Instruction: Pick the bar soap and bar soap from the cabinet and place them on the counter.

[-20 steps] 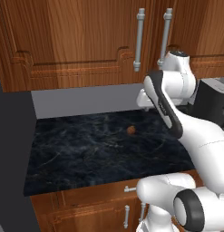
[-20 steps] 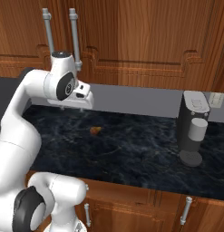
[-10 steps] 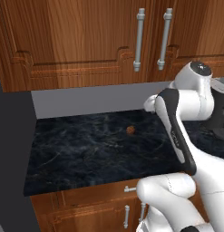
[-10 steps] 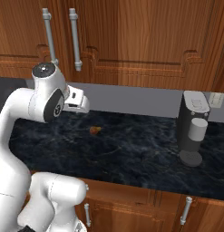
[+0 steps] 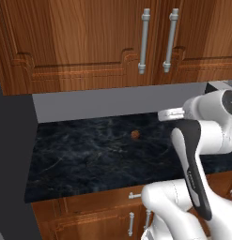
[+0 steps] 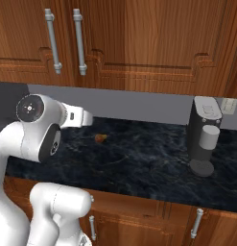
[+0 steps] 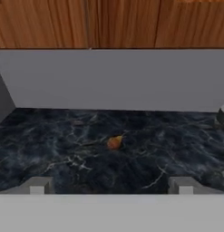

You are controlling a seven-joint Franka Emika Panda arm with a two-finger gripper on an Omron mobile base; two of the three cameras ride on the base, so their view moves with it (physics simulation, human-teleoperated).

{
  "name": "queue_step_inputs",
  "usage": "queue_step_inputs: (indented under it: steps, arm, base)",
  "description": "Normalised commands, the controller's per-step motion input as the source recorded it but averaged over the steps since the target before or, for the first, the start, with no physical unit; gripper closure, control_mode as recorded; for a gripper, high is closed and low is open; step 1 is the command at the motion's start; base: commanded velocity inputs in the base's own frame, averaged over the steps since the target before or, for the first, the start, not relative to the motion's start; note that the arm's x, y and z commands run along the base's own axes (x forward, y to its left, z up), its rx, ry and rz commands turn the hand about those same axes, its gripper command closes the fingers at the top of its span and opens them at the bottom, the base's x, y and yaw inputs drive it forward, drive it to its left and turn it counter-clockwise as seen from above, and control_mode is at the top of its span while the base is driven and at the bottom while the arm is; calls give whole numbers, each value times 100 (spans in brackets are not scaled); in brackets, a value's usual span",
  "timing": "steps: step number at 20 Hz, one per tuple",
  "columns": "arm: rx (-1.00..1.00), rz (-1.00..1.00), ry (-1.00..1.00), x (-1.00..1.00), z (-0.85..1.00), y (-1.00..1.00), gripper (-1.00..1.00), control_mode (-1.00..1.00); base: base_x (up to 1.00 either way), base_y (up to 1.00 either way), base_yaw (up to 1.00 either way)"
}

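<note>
The reddish-brown cabinet (image 5: 89, 42) hangs over the counter with its panelled doors closed, and its two silver bar handles (image 5: 144, 41) stand side by side. The bar soap is out of view. My gripper (image 7: 111, 186) is open and holds nothing. It hovers above the front part of the black marble-look counter (image 7: 54, 149) and faces the grey back wall. In the base views my hand (image 5: 170, 114) sits below the handles, level with the wall strip.
A small orange lump (image 7: 114, 142) lies mid-counter, ahead of the fingertips (image 7: 38, 185). A grey coffee machine (image 6: 204, 136) stands at the right end. A dark wall bounds the counter's left side (image 5: 14, 154). Lower drawers run beneath the front edge.
The arm has drawn back and dropped from up by the cabinet handles to a lower pose over the counter's front. The jaws have widened slightly. Nothing on the counter moved.
</note>
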Motion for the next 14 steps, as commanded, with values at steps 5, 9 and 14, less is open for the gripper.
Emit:
queue_step_inputs:
  steps: [5, 9, 14]
  arm:
    - [0, 0, -30, -32, 30, -6, -100, -100]
    - [0, 0, -26, -14, 34, -2, -100, -100]
    - [0, 0, -20, -5, 33, -1, -100, -100]
  base:
    - [0, 0, 0]
    - [0, 0, 0]
    - [0, 0, 0]
